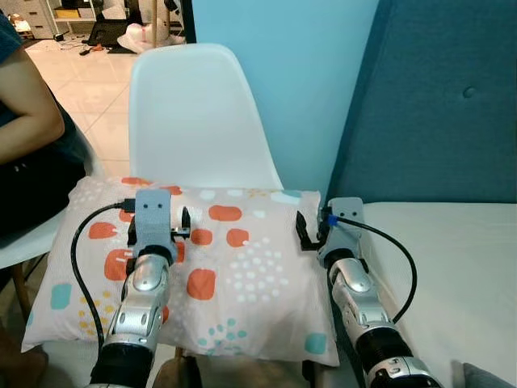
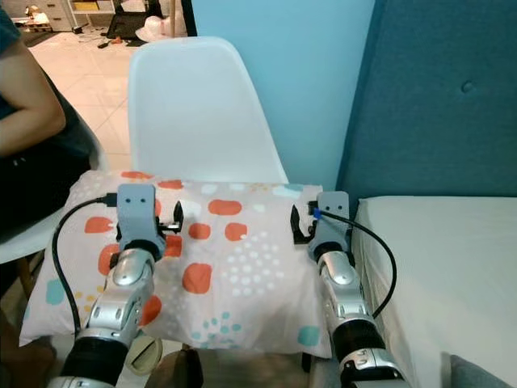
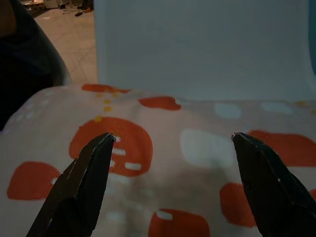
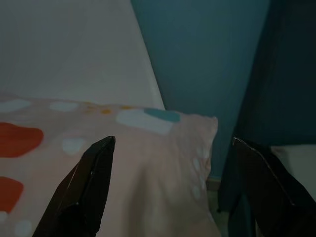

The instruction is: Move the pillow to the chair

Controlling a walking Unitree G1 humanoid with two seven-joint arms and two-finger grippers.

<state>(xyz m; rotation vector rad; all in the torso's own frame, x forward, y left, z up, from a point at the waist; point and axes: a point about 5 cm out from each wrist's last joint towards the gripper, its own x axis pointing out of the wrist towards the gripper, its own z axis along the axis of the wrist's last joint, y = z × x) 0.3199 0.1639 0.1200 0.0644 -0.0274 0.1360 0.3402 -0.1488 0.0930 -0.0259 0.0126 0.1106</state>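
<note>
The spotted pillow [image 1: 230, 271] lies across the white chair [image 1: 194, 113], hiding its seat. The left gripper [image 3: 170, 148] and right gripper [image 4: 173, 148] hover over it, fingers spread wide, holding nothing; a seated person [image 1: 28, 153] is cut off at the edge

A home bedroom: bed [image 1: 452, 267] against a padded teal headboard [image 1: 436, 105].

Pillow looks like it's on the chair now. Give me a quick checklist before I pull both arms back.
1. Pillow lies on the chair seat: ok.
2. Left end effector open, nothing gripped: ok.
3. Right end effector open, over the pillow's right edge: ok.
4. Pillow fully supported: cannot tell; it overhangs both sides.
5. Person sits close on the left: not ok, retract carefully.
6. Bed beside the right arm: ok.
</note>
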